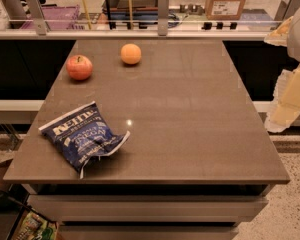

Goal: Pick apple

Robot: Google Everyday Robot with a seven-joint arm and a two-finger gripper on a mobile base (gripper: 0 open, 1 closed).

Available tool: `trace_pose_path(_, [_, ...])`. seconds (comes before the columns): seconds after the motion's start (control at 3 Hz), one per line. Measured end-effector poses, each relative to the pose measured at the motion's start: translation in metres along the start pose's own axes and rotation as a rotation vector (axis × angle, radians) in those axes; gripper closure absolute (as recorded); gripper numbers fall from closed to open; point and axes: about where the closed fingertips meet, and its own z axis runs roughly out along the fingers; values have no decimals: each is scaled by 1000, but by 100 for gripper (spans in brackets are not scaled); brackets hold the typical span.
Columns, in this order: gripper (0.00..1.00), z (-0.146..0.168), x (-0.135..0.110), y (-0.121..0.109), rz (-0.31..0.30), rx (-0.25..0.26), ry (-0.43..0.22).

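Observation:
The apple (pixel 79 67) is small, round and red with a short dark stem. It sits upright on the brown table (pixel 190 124) near the far left corner. My gripper (pixel 286 104) shows as pale white and yellow parts at the right edge of the view, beside the table's right side. It is far from the apple, well to its right, and holds nothing that I can see.
A plain orange fruit (pixel 131 54) sits to the right of the apple at the back. A blue chip bag (pixel 85 136) lies crumpled at the front left. A railing (pixel 160 14) with boxes behind it runs along the far side.

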Motion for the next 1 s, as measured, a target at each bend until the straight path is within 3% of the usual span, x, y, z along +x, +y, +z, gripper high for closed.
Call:
trace_pose_path(0.33, [0,-1,-2,-1,0,9,-10])
trace_pose_path(1.0, [0,9,-20,-12,12,60,-128])
